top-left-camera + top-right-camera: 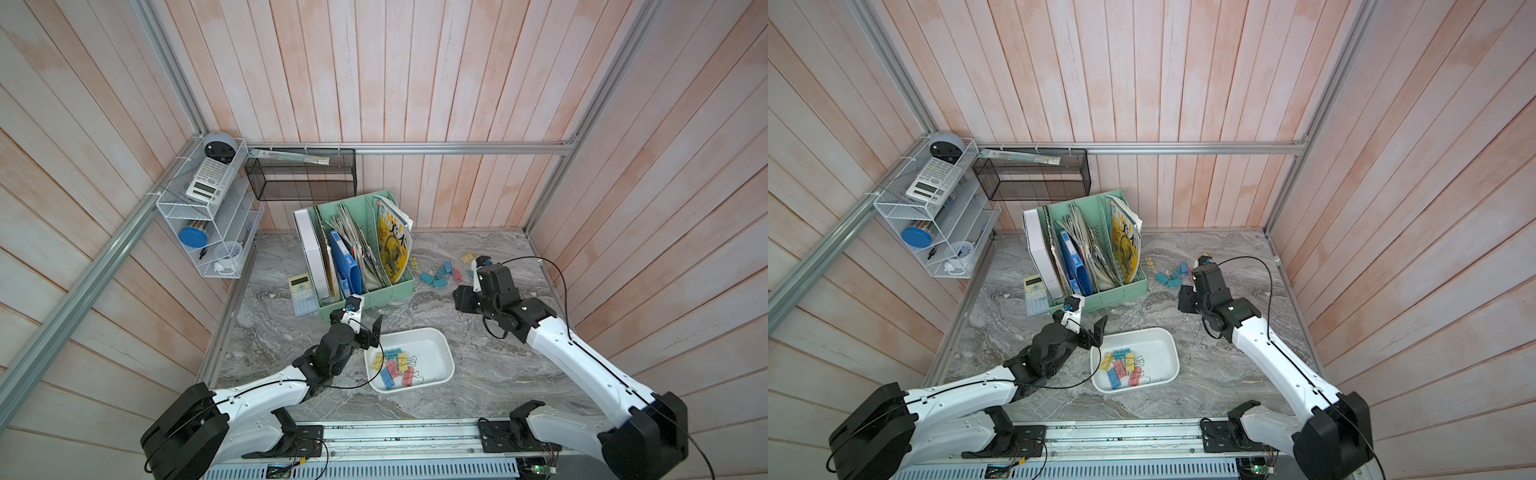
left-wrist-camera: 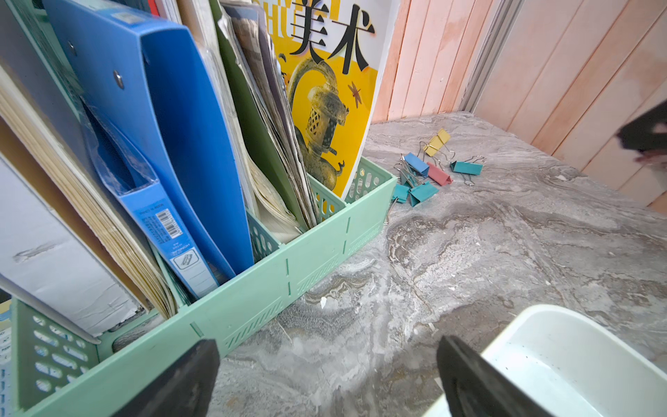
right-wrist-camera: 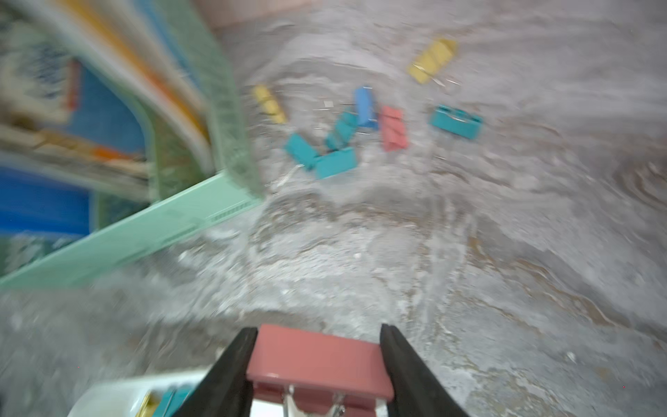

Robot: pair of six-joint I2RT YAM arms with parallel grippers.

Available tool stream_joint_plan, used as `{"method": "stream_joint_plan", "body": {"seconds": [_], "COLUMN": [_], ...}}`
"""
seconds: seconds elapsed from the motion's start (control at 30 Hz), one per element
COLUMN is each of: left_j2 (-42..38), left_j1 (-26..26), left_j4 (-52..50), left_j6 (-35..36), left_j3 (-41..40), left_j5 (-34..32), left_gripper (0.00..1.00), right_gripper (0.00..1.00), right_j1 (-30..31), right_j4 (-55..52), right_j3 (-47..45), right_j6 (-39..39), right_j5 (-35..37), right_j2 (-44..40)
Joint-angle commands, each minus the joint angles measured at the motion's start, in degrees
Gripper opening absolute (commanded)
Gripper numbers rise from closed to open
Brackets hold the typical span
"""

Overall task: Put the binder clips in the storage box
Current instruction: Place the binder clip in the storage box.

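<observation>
Right claw point(image 3: 317, 326) gripping pink binder clip point(image 3: 314, 357), left claw point(image 2: 326, 339) spread wide

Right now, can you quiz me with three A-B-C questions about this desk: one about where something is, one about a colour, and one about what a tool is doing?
1. Where do the loose binder clips lie?
A) on the table beside the mint green file organizer
B) in the black mesh basket
C) on the white wire shelf

2. What colour is the binder clip in the right tool?
A) blue
B) pink
C) yellow

3. How is the left tool?
A) open, holding nothing
B) shut on a clip
C) shut on the calculator

Answers:
1 A: both top views show them scattered on the marble top next to the organizer's side.
2 B: the right wrist view shows a pink clip pinched between the black jaws.
3 A: the left wrist view shows its jaws wide apart with only bare table between them.
</observation>
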Motion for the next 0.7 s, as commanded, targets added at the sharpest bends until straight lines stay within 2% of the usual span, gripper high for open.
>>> {"method": "stream_joint_plan", "body": {"seconds": [0.0,0.13,0.23,0.3,0.4,0.53,0.67], "left_j2": [-1.3,-1.1,-0.7,-0.4,-0.4,-0.6,-3.2], "left_j1": [-0.4,-0.4,-0.3,-0.4,-0.4,-0.4,-0.5], "left_j4": [0.0,0.2,0.2,0.2,0.2,0.1,0.6], "left_j6": [0.5,0.4,0.5,0.5,0.5,0.7,-0.9], "left_j3": [0.3,0.3,0.4,0.5,0.5,0.4,-1.2], "left_j5": [-0.4,-0.3,-0.4,-0.5,-0.5,-1.0,-5.9], "left_gripper": [1.0,1.0,1.0,1.0,1.0,1.0,1.0], "right_gripper": [0.26,0.26,0.26,0.26,0.25,0.27,0.3], "right_j1": [9.3,18.6,21.9,22.8,23.2,24.2,24.8], "right_j4": [-1.2,-0.2,-1.9,-4.8,-8.6,-10.0,-11.3], "right_j3": [-3.5,-5.1,-4.7,-2.6,1.9,7.6,13.1], "right_j6": [-9.9,-11.7,-14.6,-16.2,-15.9,-16.6,-15.9], "right_j5": [-1.0,-1.5,-2.7,-3.9,-1.7,-7.0,-10.6], "right_j2": [-3.5,-2.6,2.1,6.6,13.6,21.2,27.8]}}
